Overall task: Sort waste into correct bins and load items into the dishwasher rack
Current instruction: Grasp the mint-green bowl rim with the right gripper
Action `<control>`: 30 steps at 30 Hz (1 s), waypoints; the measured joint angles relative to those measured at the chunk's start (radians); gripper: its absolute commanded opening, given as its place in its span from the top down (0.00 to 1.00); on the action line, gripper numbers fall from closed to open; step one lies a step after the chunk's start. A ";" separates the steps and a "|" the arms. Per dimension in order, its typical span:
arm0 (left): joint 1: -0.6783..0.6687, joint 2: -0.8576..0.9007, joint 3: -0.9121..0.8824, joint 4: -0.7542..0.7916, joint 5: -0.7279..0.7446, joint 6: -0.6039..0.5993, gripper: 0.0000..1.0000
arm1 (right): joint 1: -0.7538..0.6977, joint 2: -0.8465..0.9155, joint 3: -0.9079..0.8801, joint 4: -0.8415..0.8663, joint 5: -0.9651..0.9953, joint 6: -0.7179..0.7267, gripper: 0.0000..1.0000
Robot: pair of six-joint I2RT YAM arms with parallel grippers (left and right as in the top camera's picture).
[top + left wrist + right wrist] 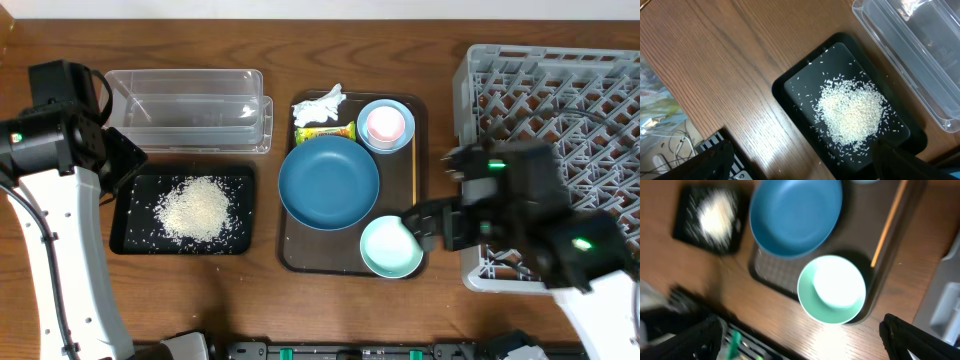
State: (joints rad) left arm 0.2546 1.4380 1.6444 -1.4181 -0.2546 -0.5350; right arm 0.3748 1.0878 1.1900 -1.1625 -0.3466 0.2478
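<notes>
Loose white rice (196,208) lies heaped in the shallow black tray (130,238), next to the empty clear tub (185,108). My left gripper (122,162) hovers open over the black tray's left edge; in its wrist view the rice (855,112) lies just ahead of its fingers (715,160). On the brown serving tray (412,170) are a dark blue bowl (328,182), a mint-green bowl (390,247), a light blue bowl (400,145) holding a pink cup (385,124), a crumpled tissue (320,105) and a yellow-green wrapper (325,131). My right gripper (420,228) is open above the mint bowl (832,290).
The grey dishwasher rack (560,100) fills the right side, partly under my right arm. The serving tray's rim (887,225) stands beside the mint bowl. Bare wooden table lies between the black tray and the serving tray.
</notes>
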 measured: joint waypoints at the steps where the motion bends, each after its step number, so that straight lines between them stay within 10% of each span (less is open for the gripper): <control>1: 0.000 0.000 0.000 0.000 0.000 0.000 0.10 | 0.047 0.022 0.000 -0.002 0.029 0.001 0.01; 16: 0.000 0.000 0.000 0.000 0.000 0.000 0.10 | 0.470 0.502 0.000 0.084 0.370 0.163 0.02; 19: 0.000 0.000 0.000 0.000 0.000 0.000 0.10 | 0.472 0.596 0.000 0.090 0.364 0.171 0.36; 30: 0.000 0.000 0.000 0.000 0.000 0.000 0.10 | 0.491 0.706 0.000 0.126 0.351 0.228 0.51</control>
State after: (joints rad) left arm 0.2546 1.4380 1.6444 -1.4185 -0.2546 -0.5346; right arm 0.8654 1.7935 1.1900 -1.0370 0.0044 0.4755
